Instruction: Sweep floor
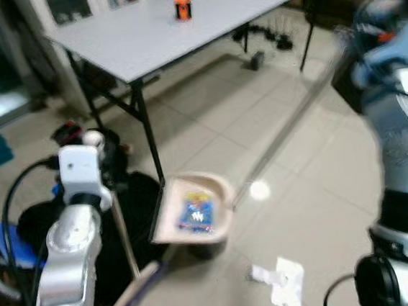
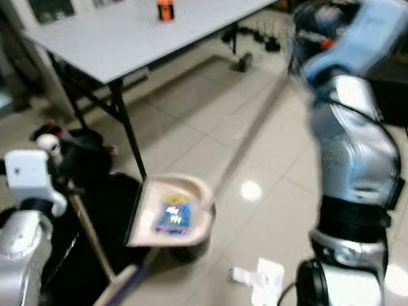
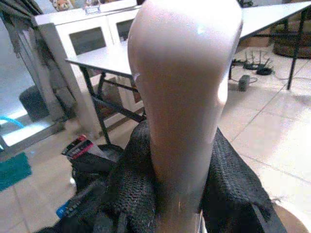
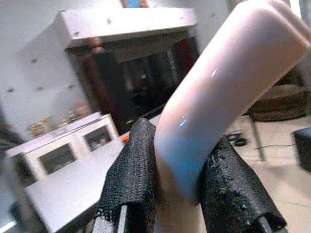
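A beige dustpan (image 1: 195, 212) hangs above the tiled floor with a blue packet (image 1: 197, 213) lying in it. Its long pale pole (image 1: 288, 127) slants up to my right gripper (image 4: 180, 189), which is shut on the pole's rounded beige end (image 4: 233, 82). That gripper is blurred, high on the right. My left gripper (image 3: 177, 194) is shut on the beige handle (image 3: 184, 97) of a broom. The broom's stick (image 1: 122, 237) runs down to a blurred head (image 1: 134, 293) near my feet. Crumpled white paper (image 1: 281, 283) lies on the floor in front of the dustpan.
A grey folding table (image 1: 142, 36) with black legs stands ahead, an orange object (image 1: 183, 8) on top. A black bag (image 1: 129, 203) sits under its near corner by my left arm. Cables (image 1: 272, 38) lie beyond the table. Open tiles stretch to the right.
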Available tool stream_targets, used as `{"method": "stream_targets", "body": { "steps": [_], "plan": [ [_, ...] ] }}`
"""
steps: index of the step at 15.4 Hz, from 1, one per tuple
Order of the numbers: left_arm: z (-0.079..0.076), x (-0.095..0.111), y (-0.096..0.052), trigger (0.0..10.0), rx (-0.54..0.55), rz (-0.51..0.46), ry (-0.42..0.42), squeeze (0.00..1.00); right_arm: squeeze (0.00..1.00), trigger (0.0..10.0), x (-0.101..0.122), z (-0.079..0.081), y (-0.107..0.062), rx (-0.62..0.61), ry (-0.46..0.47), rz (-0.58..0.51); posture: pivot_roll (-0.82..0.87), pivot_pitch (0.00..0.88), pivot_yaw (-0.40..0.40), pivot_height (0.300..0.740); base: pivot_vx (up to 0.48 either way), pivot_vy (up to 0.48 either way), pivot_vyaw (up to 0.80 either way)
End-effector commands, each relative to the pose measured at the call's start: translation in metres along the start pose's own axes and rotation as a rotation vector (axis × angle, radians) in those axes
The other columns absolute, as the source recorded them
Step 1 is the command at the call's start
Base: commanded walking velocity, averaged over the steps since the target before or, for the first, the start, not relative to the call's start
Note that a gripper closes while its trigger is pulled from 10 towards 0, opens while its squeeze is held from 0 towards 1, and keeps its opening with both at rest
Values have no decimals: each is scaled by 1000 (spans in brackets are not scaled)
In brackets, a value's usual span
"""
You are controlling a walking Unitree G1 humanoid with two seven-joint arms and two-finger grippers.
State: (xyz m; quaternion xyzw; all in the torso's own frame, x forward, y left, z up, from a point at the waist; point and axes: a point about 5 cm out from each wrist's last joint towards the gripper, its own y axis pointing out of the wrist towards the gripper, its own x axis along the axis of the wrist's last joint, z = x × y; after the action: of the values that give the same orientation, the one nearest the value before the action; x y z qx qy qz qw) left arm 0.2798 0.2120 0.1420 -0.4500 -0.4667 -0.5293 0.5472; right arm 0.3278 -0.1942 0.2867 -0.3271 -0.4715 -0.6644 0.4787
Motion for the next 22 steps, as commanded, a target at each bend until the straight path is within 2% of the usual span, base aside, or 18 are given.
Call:
{"method": "stream_targets", "body": {
  "steps": [1, 5, 7, 10, 12, 17, 20, 22],
  "plan": [
    [-2, 10, 3, 10000, -1, -42, 7, 0, 0, 10000, 15, -4, 2, -17, 0, -77, 79, 0, 26, 740, 398, 0, 0],
    [-1, 6, 1, 10000, 10, -19, -7, 0, 0, 10000, 14, -2, 5, -9, -27, -97, 88, 0, 23, 740, 79, 0, 0],
    [3, 2, -4, 10000, 25, -9, -6, 0, 0, 10000, 10, 3, 7, 18, -60, -110, 93, 0, 21, 740, 0, 0, 0],
    [3, 0, -8, 10000, 26, 0, -13, 0, 0, 10000, -1, 10, 11, 79, -182, -106, 97, 0, 20, 740, 0, 0, 0],
    [2, 0, -8, 10000, 25, 2, -16, 0, 0, 10000, -7, 15, 13, 99, -219, -116, 97, 0, 18, 740, 0, 0, 0],
    [-3, -2, -9, 10000, 19, 2, -20, 0, 0, 10000, -26, 50, 7, 280, -322, -207, 93, 0, 19, 740, 0, 0, 0],
    [-4, -3, -10, 10000, 16, 5, -19, 0, 0, 10000, -31, 61, 3, 331, -348, -247, 93, 0, 17, 740, 0, 0, 0],
    [-4, -4, -10, 10000, 17, 6, -19, 0, 0, 10000, -40, 77, -5, 419, -368, -282, 93, 0, 16, 740, 0, 0, 0]
  ]
}}
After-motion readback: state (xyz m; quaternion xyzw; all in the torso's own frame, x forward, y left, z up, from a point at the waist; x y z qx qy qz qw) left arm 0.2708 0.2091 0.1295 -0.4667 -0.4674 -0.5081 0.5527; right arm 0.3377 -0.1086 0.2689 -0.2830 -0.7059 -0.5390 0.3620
